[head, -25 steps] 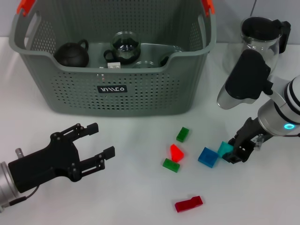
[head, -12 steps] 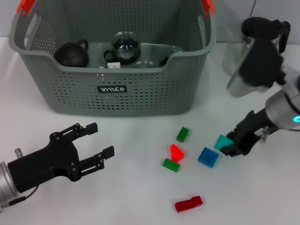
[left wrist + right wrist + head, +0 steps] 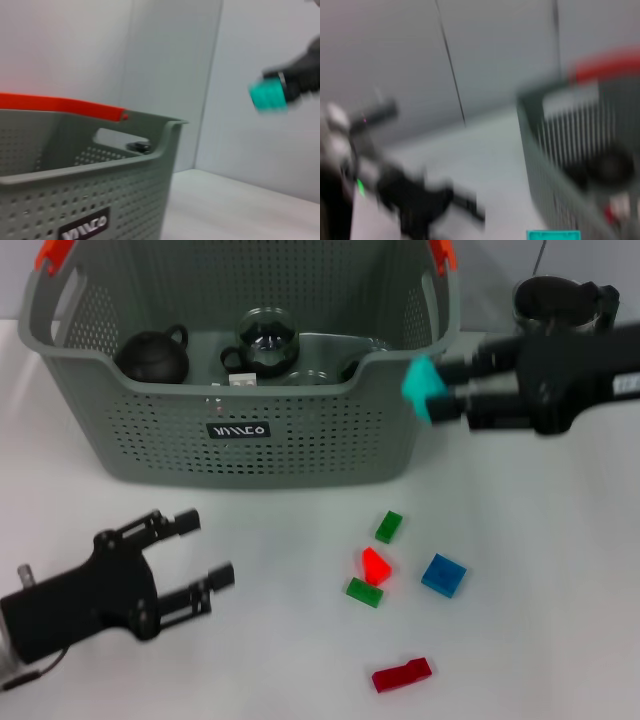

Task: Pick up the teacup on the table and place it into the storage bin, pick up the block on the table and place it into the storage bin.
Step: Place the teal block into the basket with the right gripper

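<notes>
Right claw (image 3: pixel 440 390) clamped on teal block (image 3: pixel 419 387) beside storage bin (image 3: pixel 300 430); left claw (image 3: pixel 195 555) agape, empty.

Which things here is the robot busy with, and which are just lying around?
Busy with:
- teal block, held in the right gripper
- storage bin, which the block is beside, not yet in

Lying around:
- blue block
- two green blocks
- two red blocks
- glass teapot
- left gripper, open, idle over the table

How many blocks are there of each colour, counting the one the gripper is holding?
Green blocks: 2
Red blocks: 2
Blue block: 1
Teal block, held by the right gripper: 1
Total: 6
</notes>
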`<state>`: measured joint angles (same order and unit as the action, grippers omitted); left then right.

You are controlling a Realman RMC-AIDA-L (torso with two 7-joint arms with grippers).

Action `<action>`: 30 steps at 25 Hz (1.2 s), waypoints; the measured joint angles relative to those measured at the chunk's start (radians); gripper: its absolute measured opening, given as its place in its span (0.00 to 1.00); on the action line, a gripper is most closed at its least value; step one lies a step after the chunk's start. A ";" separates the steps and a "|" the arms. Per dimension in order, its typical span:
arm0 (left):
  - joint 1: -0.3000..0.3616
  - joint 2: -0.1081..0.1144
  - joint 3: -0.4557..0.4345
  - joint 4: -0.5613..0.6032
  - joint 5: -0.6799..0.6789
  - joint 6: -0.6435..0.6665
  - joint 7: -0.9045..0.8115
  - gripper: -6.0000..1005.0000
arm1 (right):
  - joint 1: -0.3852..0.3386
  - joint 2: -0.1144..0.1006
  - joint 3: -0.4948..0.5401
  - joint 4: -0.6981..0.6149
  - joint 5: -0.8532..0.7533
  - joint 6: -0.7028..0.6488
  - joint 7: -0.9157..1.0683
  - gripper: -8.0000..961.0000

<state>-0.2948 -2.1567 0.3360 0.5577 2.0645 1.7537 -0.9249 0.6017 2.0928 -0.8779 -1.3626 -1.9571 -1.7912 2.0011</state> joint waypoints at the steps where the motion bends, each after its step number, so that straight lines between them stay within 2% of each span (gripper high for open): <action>1: 0.003 0.003 0.001 0.009 0.021 0.034 0.005 0.76 | 0.000 0.000 0.011 0.000 0.028 0.005 -0.006 0.44; 4: 0.000 0.010 -0.001 0.040 0.113 0.166 0.016 0.76 | 0.018 0.002 0.015 0.000 0.064 0.051 -0.006 0.44; 6: -0.003 0.012 -0.002 0.043 0.129 0.189 0.016 0.76 | 0.046 0.005 -0.005 0.005 0.064 0.117 0.001 0.44; 7: -0.011 0.014 -0.004 0.045 0.150 0.222 0.013 0.76 | 0.060 0.005 -0.020 0.011 0.063 0.163 0.004 0.44; 12: -0.018 0.009 -0.005 0.033 0.142 0.208 0.013 0.76 | 0.162 0.003 -0.156 0.106 0.032 0.479 0.036 0.44; 15: -0.020 0.007 -0.005 0.032 0.139 0.212 0.015 0.76 | 0.269 0.003 -0.207 0.229 -0.043 0.658 0.085 0.44; 21: -0.023 -0.001 -0.005 0.031 0.128 0.211 0.015 0.76 | 0.507 -0.012 -0.215 0.626 -0.159 0.910 0.115 0.44; 25: -0.027 -0.001 -0.006 0.025 0.127 0.208 0.014 0.76 | 0.591 -0.014 -0.223 0.760 -0.212 0.969 0.114 0.44; 30: -0.030 0.000 -0.017 0.020 0.120 0.207 0.014 0.76 | 0.591 0.001 -0.243 0.750 -0.267 0.969 0.122 0.44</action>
<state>-0.3251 -2.1567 0.3193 0.5780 2.1840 1.9611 -0.9109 1.1924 2.0937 -1.1211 -0.6130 -2.2236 -0.8227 2.1230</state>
